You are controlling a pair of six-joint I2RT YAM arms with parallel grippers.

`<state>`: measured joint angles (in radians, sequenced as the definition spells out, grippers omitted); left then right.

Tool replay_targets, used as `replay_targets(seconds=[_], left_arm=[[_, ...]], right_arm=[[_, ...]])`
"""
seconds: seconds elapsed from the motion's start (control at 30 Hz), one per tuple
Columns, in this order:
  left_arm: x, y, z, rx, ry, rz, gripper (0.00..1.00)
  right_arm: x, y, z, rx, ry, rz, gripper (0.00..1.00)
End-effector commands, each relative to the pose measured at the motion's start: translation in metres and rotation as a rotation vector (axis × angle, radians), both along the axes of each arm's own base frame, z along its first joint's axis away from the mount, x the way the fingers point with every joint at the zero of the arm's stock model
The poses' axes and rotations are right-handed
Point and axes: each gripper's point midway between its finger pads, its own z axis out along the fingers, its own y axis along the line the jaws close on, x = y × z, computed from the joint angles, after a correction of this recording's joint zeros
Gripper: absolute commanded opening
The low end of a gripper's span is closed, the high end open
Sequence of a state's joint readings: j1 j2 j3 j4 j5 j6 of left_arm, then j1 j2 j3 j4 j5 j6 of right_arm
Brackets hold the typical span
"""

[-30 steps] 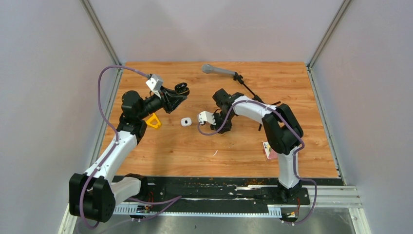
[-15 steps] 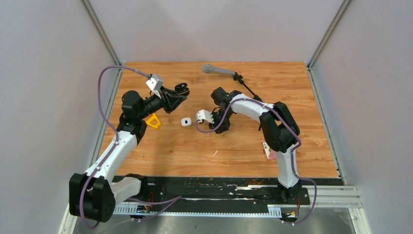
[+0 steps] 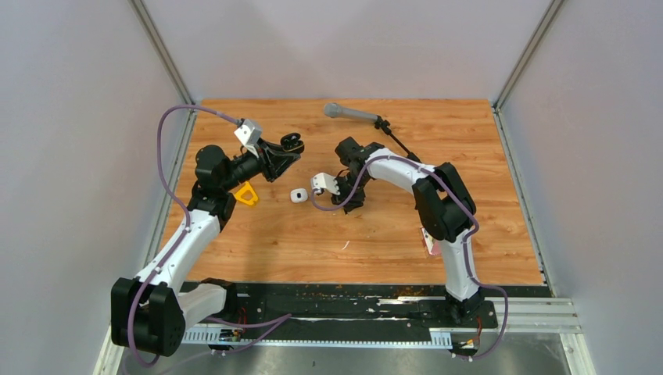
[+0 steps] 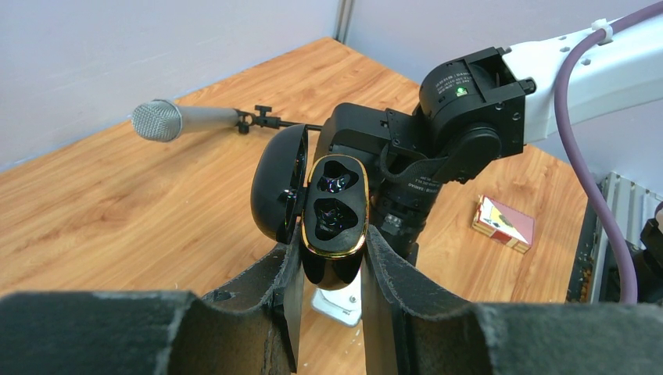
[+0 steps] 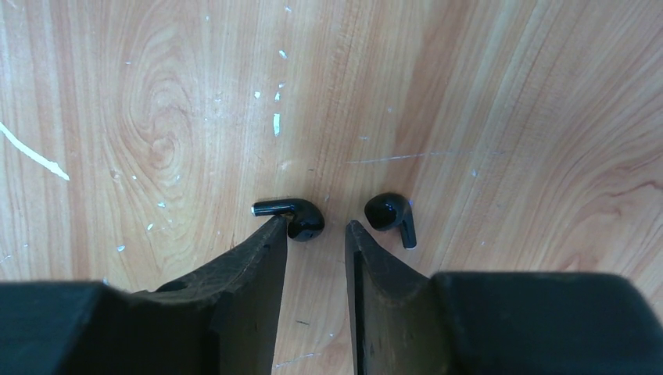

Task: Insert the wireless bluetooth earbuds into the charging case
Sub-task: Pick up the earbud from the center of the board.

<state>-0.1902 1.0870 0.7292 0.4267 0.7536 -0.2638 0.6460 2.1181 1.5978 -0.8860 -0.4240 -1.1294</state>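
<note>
My left gripper (image 3: pixel 286 150) is shut on the black charging case (image 3: pixel 292 142) and holds it above the table. In the left wrist view the case (image 4: pixel 336 207) stands between my fingers (image 4: pixel 391 273) with its lid open and its two gold-rimmed sockets empty. My right gripper (image 3: pixel 349 200) points down at the table and is open. In the right wrist view two black earbuds lie on the wood: one (image 5: pixel 295 214) touches the tip of my left finger (image 5: pixel 266 250), the other (image 5: pixel 391 216) lies just beyond the right fingertip. The gripper (image 5: pixel 313 226) holds nothing. No white earbuds show.
A small white case (image 3: pixel 298 195) lies on the table between the arms. A yellow object (image 3: pixel 247 194) sits by the left arm. A microphone on a stand (image 3: pixel 352 113) lies at the back. A red-and-white card box (image 3: pixel 431 241) and a thin white sliver (image 3: pixel 345 245) lie nearer the front.
My right gripper has shifted a little to the left, toward the white case. The left arm and the black case have not moved.
</note>
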Motion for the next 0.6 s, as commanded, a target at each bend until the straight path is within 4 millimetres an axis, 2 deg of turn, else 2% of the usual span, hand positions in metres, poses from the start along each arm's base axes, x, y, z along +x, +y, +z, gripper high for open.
replay_targets(seconds=[0.0,0.33,0.47,0.57], left_arm=[[-0.001,0.000,0.016,0.001,-0.061,-0.003,0.00],[0.000,-0.001,0.016,-0.002,-0.057,-0.005,0.00],[0.000,-0.001,0.016,-0.002,-0.057,-0.005,0.00],[0.001,-0.001,0.015,0.000,-0.056,-0.005,0.00]], right_arm=[[-0.010,0.008,0.000,0.033,0.037,0.063,0.35],[-0.017,0.002,-0.010,0.003,0.050,0.102,0.33],[-0.017,0.004,-0.013,-0.008,0.052,0.123,0.28],[-0.018,0.005,-0.014,-0.008,0.051,0.126,0.28]])
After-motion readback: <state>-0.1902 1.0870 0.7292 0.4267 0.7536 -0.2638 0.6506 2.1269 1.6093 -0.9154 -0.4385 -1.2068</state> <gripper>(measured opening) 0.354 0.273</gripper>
